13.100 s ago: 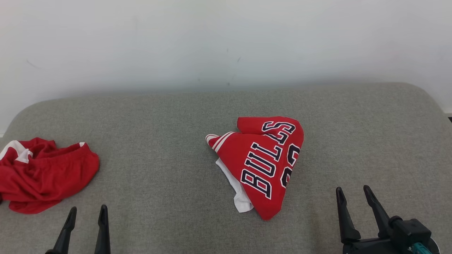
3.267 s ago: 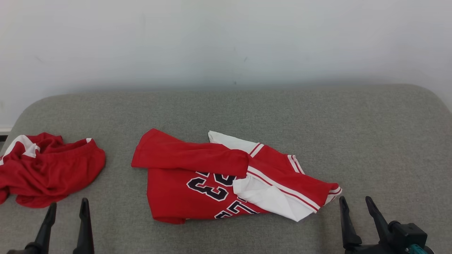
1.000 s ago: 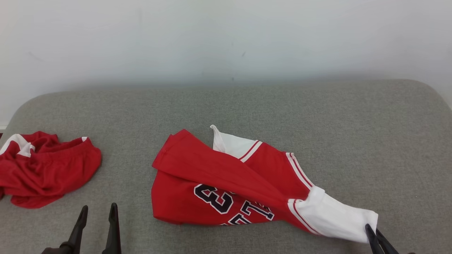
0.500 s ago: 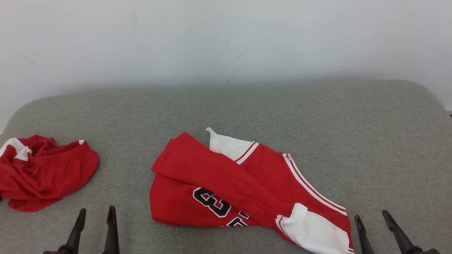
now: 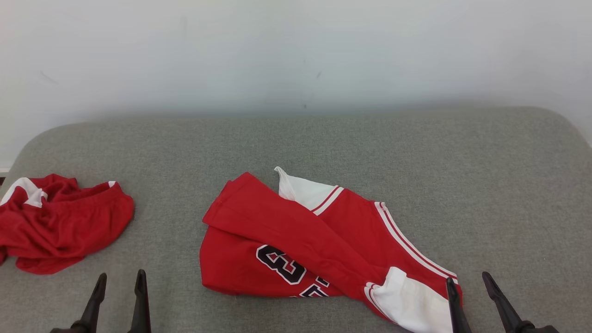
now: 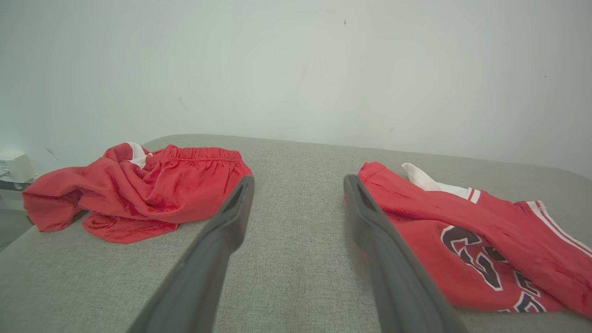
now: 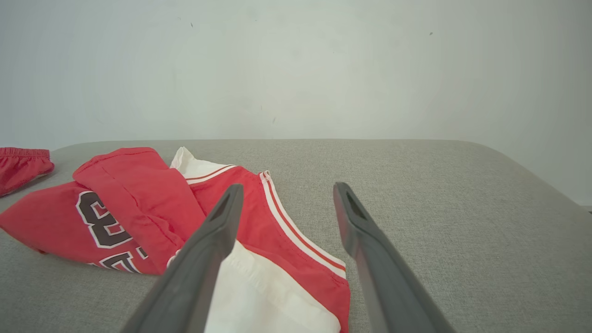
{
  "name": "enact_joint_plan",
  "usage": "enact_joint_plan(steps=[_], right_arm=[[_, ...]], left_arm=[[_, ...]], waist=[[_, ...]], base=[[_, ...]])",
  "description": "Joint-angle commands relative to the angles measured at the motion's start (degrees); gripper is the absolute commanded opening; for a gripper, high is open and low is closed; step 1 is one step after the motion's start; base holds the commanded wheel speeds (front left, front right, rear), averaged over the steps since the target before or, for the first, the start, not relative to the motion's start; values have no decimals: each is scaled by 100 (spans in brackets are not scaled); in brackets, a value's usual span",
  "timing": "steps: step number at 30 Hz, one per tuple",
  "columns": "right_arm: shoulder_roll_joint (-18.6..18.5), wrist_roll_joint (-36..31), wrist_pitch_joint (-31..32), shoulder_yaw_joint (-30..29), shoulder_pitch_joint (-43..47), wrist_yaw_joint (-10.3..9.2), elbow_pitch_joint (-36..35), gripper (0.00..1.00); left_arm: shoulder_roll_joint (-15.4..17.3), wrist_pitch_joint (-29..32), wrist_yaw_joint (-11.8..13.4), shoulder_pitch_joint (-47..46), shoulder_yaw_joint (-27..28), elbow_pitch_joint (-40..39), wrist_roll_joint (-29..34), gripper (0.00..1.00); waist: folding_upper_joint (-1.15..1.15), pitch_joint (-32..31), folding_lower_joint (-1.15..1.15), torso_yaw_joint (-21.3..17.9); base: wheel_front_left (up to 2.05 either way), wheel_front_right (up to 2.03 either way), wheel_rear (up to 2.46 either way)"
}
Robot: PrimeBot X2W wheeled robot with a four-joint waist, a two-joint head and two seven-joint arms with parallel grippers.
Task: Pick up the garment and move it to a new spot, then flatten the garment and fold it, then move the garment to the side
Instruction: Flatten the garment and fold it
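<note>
On the grey pad (image 5: 462, 162), the crumpled garment (image 5: 300, 231)

Earlier the garment (image 5: 296, 240) was a tight bundle; now it's drawn out toward my right, number showing. Earlier my right gripper (image 5: 466, 277) pinched the white sleeve (image 5: 411, 305). Jaws now apart, sleeve dropped slack on the cushion (image 5: 508, 185).

Red, white and black on grey.
The garment (image 5: 296, 226) is red with white sleeves, red-and-white striped trim and black, white-outlined numerals; the other cloth (image 5: 60, 226) red with white; worktop (image 5: 323, 138) grey.
</note>
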Motion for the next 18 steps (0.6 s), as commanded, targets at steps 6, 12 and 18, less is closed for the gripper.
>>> enact_joint_plan(steps=[6,12,18], right_arm=[[46,-2,-2,53,-239,-13,71,100],[67,-5,-1,161,-477,-13,136,100],[153,47,-2,262,-728,-13,269,100]], left_arm=[[354,378,-256,-713,-55,3,-2,100],[702,991,-647,-1604,-58,178,-228,100],[1072,1889,-981,-2495,-229,500,-736,100]], waist=[[0,199,0,-152],[0,443,0,-376],[0,727,0,-697]], base=[[0,0,0],[0,0,0],[0,0,0]])
